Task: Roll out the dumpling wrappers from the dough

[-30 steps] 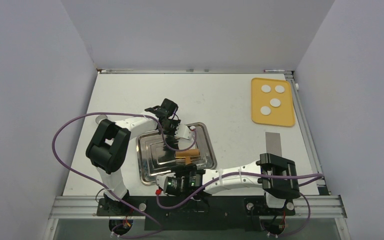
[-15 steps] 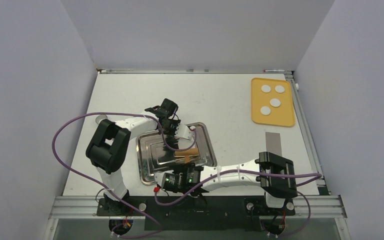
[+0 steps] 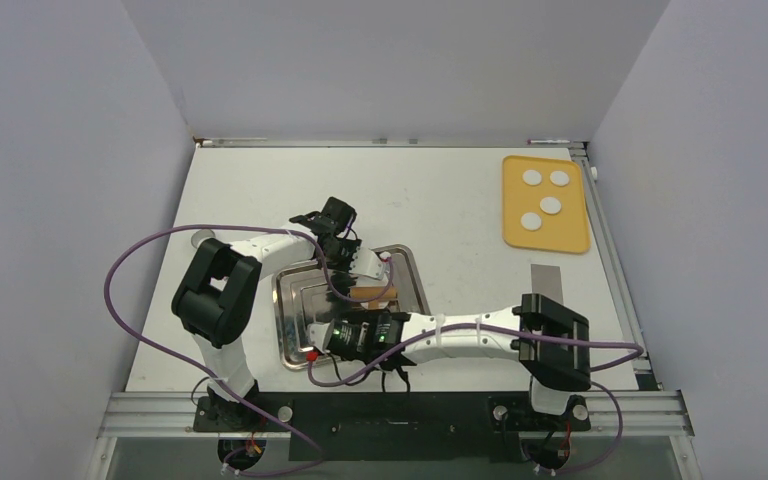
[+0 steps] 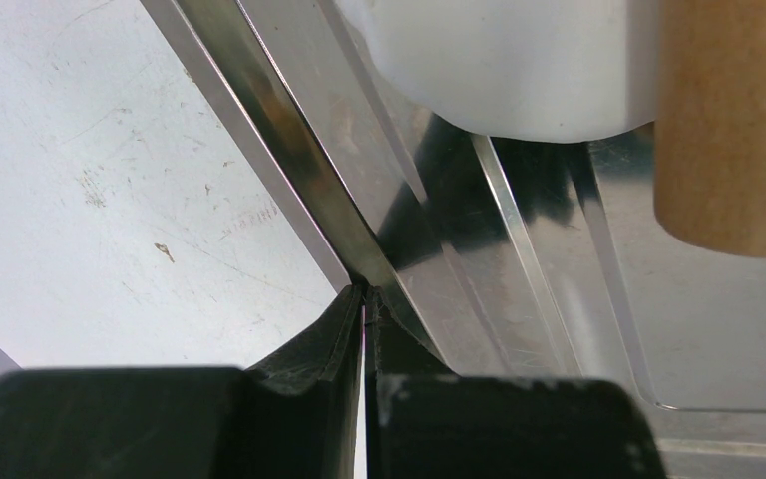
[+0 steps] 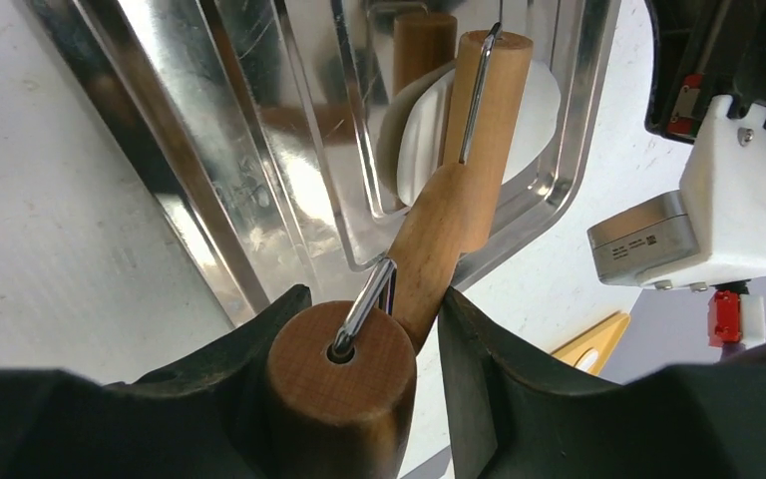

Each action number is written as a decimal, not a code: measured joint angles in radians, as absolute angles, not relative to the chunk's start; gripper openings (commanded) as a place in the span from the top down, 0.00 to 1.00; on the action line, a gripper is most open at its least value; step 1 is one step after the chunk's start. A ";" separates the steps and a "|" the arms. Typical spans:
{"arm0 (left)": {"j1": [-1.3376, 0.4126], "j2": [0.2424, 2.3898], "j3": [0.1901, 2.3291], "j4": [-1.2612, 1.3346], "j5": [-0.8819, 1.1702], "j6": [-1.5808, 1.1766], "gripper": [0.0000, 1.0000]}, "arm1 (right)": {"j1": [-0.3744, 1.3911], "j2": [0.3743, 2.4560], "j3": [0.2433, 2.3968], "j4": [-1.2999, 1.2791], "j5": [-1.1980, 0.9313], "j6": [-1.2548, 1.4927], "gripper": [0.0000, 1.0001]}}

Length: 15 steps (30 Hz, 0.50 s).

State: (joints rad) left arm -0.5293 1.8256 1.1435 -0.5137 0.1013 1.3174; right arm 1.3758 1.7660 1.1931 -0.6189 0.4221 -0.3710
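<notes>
White and coin-flat, four dumpling wrappers (image 3: 551,205) lie on a yellow board (image 3: 563,237) at the table's far right corner, well apart from both arms. As a judgement, that part of the job is done. What is left sits in the steel tray (image 3: 293,350) near the middle of the table: a pale piece of dough (image 5: 417,130) under the roller of a wooden rolling pin (image 5: 471,150). It looks flattened but broader and thicker than the finished discs, so the rolling appears to be under way rather than over.

The right gripper (image 5: 369,311) is clenched around the pin's near handle, one dark finger on each side of it. The left gripper (image 4: 364,299) is closed tight, with its tips at the tray's raised rim. Whether it nips the rim or only presses against it cannot be told.

The overhead view alone shows the board and the count of wrappers, but there the right arm covers the pin's near handle and only a pale patch of the dough can be made out. The right wrist view gives the grip on the handle and the dough beneath the roller. The left wrist view gives the closed tips at the rim, with the dough and the pin's end just beyond.
</notes>
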 measured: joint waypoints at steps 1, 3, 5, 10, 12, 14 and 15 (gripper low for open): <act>-0.529 1.826 1.143 -0.514 0.101 1.317 1.00 | 1.377 1.765 1.190 -0.615 0.421 -0.368 0.92; -0.529 1.826 1.144 -0.514 0.101 1.317 1.00 | 1.393 1.757 1.165 -0.601 0.432 -0.354 0.92; -0.529 1.826 1.145 -0.514 0.101 1.317 1.00 | 1.422 1.750 1.143 -0.594 0.447 -0.335 0.92; -0.529 1.827 1.145 -0.514 0.101 1.317 1.00 | 1.446 1.726 1.105 -0.584 0.456 -0.313 0.92; -0.529 1.827 1.145 -0.514 0.101 1.317 1.00 | 1.430 1.726 1.110 -0.579 0.448 -0.323 0.92; -0.529 1.827 1.145 -0.514 0.101 1.317 1.00 | 1.403 1.732 1.129 -0.582 0.429 -0.340 0.92; -0.529 1.827 1.145 -0.514 0.101 1.317 1.00 | 1.391 1.735 1.138 -0.583 0.422 -0.348 0.92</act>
